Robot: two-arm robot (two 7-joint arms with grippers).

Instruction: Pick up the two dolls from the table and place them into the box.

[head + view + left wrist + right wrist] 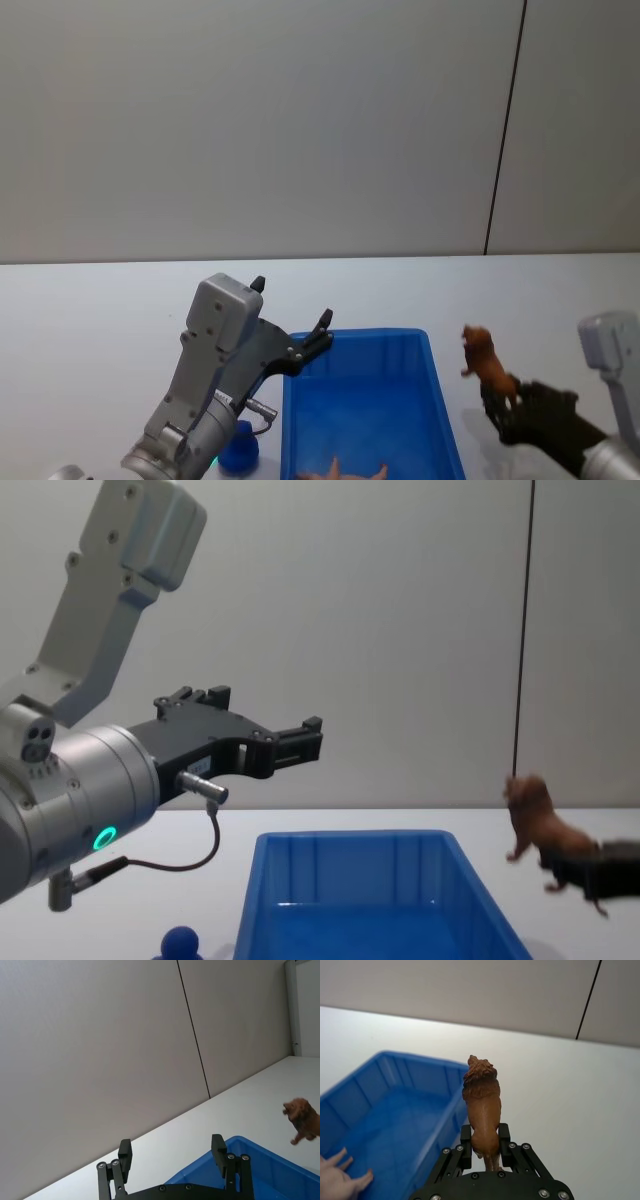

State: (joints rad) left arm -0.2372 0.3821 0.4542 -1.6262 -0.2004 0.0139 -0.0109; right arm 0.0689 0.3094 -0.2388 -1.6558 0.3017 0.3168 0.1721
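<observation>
Carrying the shaggy brown lion figurine (481,1095) by its hindquarters, your right gripper (484,1135) is clamping both flanks and holding it above the white table (90,320), just outside the right wall of the blue bin (375,334). The lion's body is running straight out from the fingers, head farthest from the wrist, so you are likely needing a shift toward your left to bring it over the opening. Your left gripper (171,1146) is hovering above the bin's far left corner, fingers spread with nothing between them. The blue ball-headed doll (238,450) is sitting on the table just left of the bin, beneath that nearer left arm. A pale pink animal figurine is resting inside the bin's near end.
</observation>
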